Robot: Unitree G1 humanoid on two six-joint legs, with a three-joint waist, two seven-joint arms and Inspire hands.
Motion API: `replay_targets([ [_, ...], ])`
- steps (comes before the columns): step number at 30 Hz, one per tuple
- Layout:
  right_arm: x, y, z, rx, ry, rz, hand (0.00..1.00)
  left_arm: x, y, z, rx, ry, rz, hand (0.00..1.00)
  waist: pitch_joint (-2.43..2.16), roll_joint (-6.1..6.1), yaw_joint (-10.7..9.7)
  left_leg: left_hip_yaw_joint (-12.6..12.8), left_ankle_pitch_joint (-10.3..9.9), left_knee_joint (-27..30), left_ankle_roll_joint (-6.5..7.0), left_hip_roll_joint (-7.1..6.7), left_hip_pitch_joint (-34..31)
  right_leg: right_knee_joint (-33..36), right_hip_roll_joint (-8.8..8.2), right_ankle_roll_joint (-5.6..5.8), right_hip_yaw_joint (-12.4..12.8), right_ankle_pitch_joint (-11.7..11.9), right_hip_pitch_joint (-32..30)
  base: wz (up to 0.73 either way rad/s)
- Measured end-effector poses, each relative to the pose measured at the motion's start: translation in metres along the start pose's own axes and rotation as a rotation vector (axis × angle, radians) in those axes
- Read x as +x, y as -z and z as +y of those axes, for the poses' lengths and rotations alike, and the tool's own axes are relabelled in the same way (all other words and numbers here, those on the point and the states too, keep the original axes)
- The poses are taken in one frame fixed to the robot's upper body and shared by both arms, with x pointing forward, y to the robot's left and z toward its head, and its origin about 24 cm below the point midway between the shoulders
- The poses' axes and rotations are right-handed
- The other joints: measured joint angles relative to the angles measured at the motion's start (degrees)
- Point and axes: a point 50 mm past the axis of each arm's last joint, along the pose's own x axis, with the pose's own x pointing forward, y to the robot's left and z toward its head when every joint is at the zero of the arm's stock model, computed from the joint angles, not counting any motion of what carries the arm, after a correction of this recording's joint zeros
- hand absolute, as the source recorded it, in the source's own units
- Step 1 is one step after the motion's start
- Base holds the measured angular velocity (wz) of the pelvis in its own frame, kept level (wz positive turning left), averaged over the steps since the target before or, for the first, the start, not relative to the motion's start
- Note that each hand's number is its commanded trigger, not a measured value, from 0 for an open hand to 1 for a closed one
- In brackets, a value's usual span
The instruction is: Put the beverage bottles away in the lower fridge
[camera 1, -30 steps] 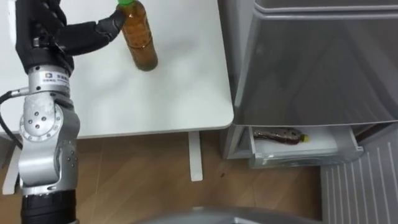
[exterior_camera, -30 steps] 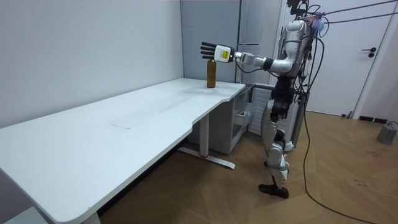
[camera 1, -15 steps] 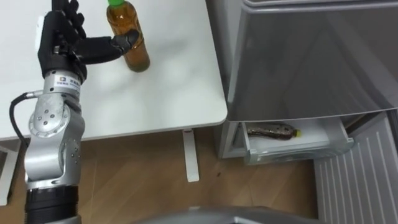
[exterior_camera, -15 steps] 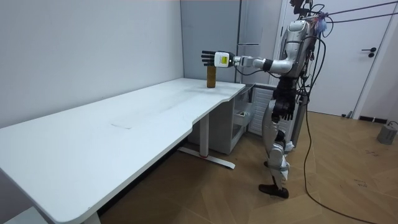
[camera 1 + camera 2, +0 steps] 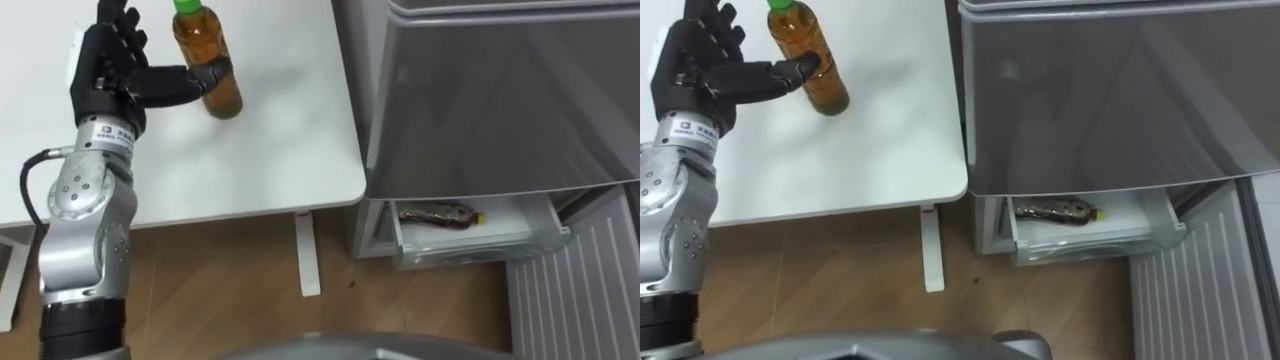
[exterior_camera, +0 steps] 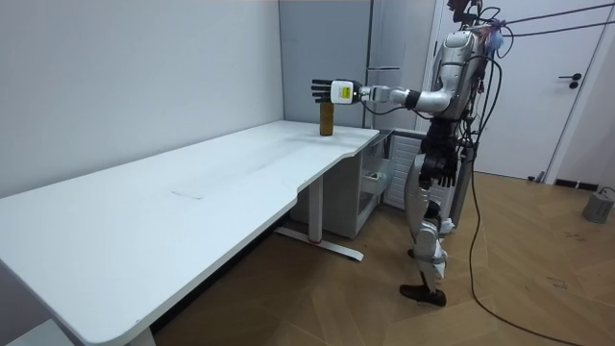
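The robot's left hand is reaching out over the left part of the white table, released, with its fingers pointing straight ahead and spread. Its thumb is stretching sideways to the right and its tip is touching the side of the upright bottle, without curling round it. This bottle, filled with brown drink and wearing a green cap, is standing on the table's far side, just right of the hand. Right of the table's edge the grey fridge is rising, its upper front closed. Beneath it the lower drawer is standing pulled open near the wooden floor. A second bottle of dark drink is lying on its side inside the drawer, its yellow cap pointing right. In the room view the robot is standing upright by the table's end, in front of the fridge, its left arm stretched level toward the bottle. Its right hand is hanging down by its hip; whether that hand is released or clenched I cannot tell.
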Motion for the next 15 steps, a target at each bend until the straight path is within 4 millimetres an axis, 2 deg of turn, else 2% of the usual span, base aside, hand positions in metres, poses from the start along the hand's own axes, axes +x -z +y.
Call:
replay_targets([
  [6, 0.0, -0.004, 0.001, -0.023, 0.002, -0.006, 0.0, 0.0, 0.0, 0.0, -0.005, -0.008, 0.002, 0.0, -0.01, -0.11, 0.1, 0.0, 0.0, -0.1, 0.0, 0.0, 0.2, 0.0, 0.08, -0.02, 0.4, 0.0, 0.0, -0.02],
  [11, -0.001, -0.006, 0.002, -0.025, -0.001, 0.001, 0.0, 0.0, 0.002, 0.001, -0.013, -0.025, 0.022, 0.0, 0.17, 0.19, 0.0, 0.1, 0.0, -0.2, 0.0, 0.0, 0.3, 0.0, 0.09, -0.02, 0.5, 0.0, 0.0, 0.0],
  [15, -0.001, -0.007, 0.002, -0.025, 0.0, 0.0, 0.0, 0.003, 0.012, 0.003, -0.06, -0.048, 0.062, 0.0, 0.27, 0.54, -0.2, 0.2, 0.0, -0.2, 0.0, 0.0, 0.5, 0.1, 0.09, -0.03, 0.5, 0.0, 0.1, 0.0],
])
